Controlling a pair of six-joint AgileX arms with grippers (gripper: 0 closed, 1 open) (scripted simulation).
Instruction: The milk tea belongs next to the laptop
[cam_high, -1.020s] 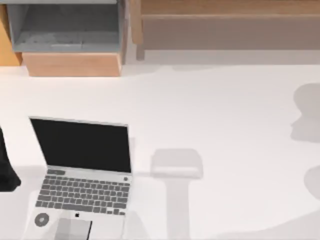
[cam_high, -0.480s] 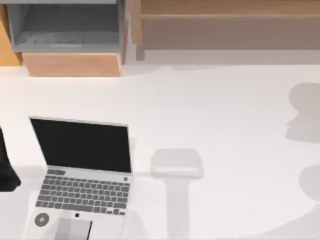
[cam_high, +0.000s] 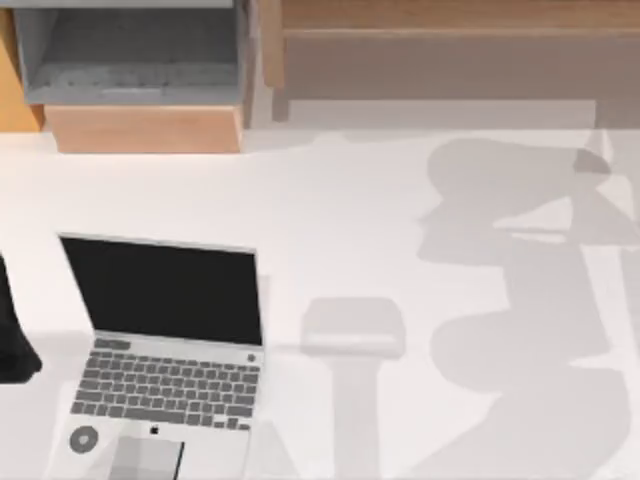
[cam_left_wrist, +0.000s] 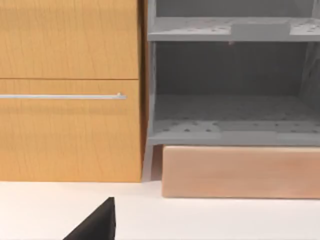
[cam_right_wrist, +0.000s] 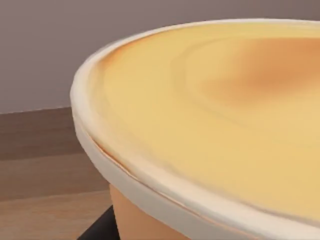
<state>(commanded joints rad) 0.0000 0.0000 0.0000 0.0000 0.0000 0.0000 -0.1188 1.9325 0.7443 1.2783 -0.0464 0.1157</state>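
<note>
The top view is looking straight down on the table, the left wrist view is facing the grey shelf from table height, and the right wrist view is sitting close against the milk tea.

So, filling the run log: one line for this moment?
milk tea: close under right wrist camera | laptop: open, table's left | left arm: parked, left edge

The milk tea has a yellow-orange top with a darker orange smudge, a cream rim and a tan side. The laptop is silver with a black screen and grey keys. The desk is white.
</note>
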